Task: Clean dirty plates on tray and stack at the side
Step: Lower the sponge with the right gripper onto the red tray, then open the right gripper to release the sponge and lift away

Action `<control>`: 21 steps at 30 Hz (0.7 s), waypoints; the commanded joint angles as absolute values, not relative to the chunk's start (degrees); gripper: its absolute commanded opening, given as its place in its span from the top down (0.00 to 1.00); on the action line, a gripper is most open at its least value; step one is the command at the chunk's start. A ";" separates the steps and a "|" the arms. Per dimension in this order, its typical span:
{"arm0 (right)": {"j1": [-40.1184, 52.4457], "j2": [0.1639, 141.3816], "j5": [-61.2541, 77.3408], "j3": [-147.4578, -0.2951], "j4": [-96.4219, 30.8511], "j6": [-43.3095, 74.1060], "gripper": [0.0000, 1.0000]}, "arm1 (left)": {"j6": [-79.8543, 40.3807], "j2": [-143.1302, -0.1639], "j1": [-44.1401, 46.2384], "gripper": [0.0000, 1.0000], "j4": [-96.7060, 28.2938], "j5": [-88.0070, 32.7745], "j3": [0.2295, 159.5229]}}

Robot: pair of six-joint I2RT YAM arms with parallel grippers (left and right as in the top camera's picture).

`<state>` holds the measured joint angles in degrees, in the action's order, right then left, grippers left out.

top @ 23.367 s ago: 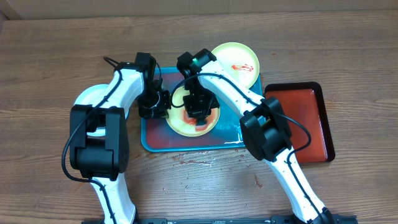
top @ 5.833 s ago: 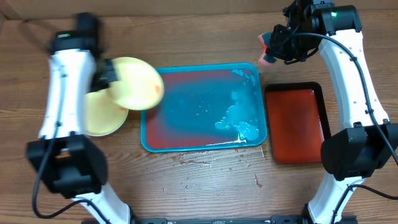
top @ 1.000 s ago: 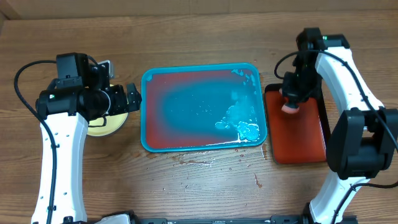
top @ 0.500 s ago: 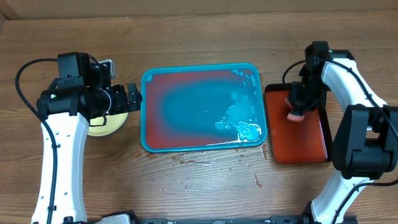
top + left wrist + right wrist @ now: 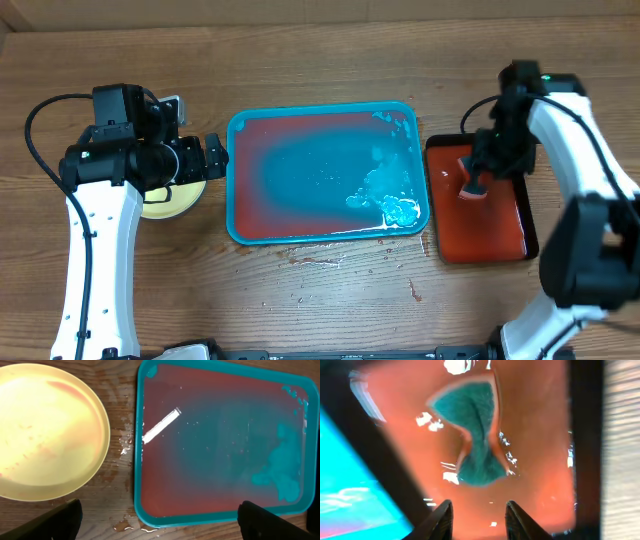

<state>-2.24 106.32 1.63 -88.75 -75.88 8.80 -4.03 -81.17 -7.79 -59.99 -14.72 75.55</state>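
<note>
Plates: a stack of round, shallow, pale yellow-green plates (image 5: 50,430) sits on the brown wooden table (image 5: 330,300) just left of the tray, clear of its rim. In the overhead view the left arm covers most of the stack, so the number of plates cannot be told, and no blue plate shows.
Top plate: glossy and wet-looking, with only a faint reddish tint across its face.
Tray: the large rectangular tray with a teal-blue rim and reddish floor (image 5: 229,180) carries no plates. Bluish foamy liquid (image 5: 390,200) pools toward its right side.
Left gripper: the left gripper (image 5: 211,158) hangs above the gap between stack and tray, fingers spread wide and empty.
Right gripper: the right gripper (image 5: 480,517) is over the smaller black-rimmed red tray (image 5: 490,235), fingers parted with nothing between them. The teal sponge with a pinkish edge (image 5: 475,435) lies let go on that tray's floor.
Progress: judged all but finished, with plates at the side and the sponge set down.
Handling: the plates look stiff, light and slick with water, and probably not fragile.
Hold: pinch at the rim, one finger under the lip and one on the inner slope. The flat centre offers no purchase.
Risk: a water film may make stacked plates cling together or slide.
</note>
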 commanded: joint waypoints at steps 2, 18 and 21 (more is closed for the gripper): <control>-1.45 93.67 4.75 -92.44 -76.86 8.80 0.23 | -2.74 -80.99 -7.38 0.00 -59.77 -14.41 75.48; -1.45 69.93 14.92 -92.44 -77.25 10.46 0.00 | -2.74 -80.99 -7.38 0.00 -59.77 -14.41 75.48; -1.45 69.47 14.90 -92.44 -77.32 10.46 0.00 | -2.74 -80.99 -7.38 0.00 -59.77 -14.41 75.48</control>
